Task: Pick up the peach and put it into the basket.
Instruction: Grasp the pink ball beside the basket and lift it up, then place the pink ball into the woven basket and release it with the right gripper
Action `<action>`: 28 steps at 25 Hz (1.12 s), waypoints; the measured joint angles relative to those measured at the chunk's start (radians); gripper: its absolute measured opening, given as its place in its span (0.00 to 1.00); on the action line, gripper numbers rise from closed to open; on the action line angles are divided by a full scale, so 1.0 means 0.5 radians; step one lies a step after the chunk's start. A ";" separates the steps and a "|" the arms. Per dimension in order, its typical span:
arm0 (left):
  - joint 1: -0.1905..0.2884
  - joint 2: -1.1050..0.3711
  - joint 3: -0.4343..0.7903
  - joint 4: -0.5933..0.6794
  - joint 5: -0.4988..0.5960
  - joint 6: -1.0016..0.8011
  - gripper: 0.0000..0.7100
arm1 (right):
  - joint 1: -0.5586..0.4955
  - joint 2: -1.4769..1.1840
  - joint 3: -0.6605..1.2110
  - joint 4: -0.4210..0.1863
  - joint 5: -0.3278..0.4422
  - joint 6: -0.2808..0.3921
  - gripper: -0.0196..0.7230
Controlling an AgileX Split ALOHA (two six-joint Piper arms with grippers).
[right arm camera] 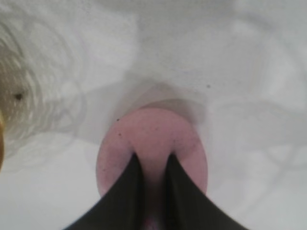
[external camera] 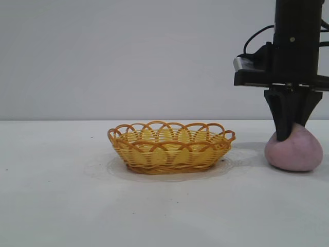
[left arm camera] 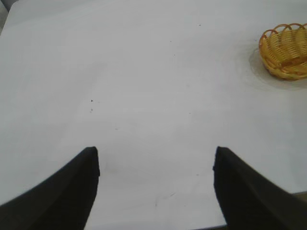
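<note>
The pinkish-mauve peach (external camera: 295,152) rests on the white table at the right, just right of the yellow wicker basket (external camera: 169,149). My right gripper (external camera: 289,133) comes straight down onto the peach's top and is shut on it. In the right wrist view its two black fingers (right arm camera: 129,187) press into the soft peach (right arm camera: 153,129) with a narrow ridge of fruit pinched between them. My left gripper (left arm camera: 156,160) stands open over bare table, far from the basket (left arm camera: 287,52), with nothing between its fingers.
The white table (external camera: 77,195) stretches out in front of and to the left of the basket. A plain pale wall (external camera: 128,51) stands behind. Faint ring marks (right arm camera: 43,96) show on the table near the peach in the right wrist view.
</note>
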 joint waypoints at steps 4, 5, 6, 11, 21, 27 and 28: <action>0.000 0.000 0.000 0.000 0.000 0.001 0.70 | 0.000 -0.139 -0.005 -0.008 0.027 0.000 0.03; 0.000 0.000 0.000 0.000 0.000 0.005 0.70 | 0.000 -0.185 -0.015 -0.008 0.037 0.000 0.03; 0.000 0.000 0.000 0.000 0.000 0.009 0.70 | 0.000 -0.222 -0.037 -0.002 0.063 0.000 0.03; 0.000 0.000 0.000 0.000 0.000 0.009 0.70 | 0.088 -0.420 -0.159 0.041 0.123 0.000 0.03; 0.000 -0.001 0.000 0.000 0.000 0.009 0.70 | 0.589 -0.417 -0.243 0.133 -0.118 0.000 0.03; 0.000 -0.001 0.000 0.000 0.000 0.009 0.70 | 0.695 -0.199 -0.243 0.137 -0.191 0.000 0.03; 0.000 -0.001 0.000 0.000 0.000 0.009 0.70 | 0.695 -0.167 -0.243 0.137 -0.201 0.000 0.10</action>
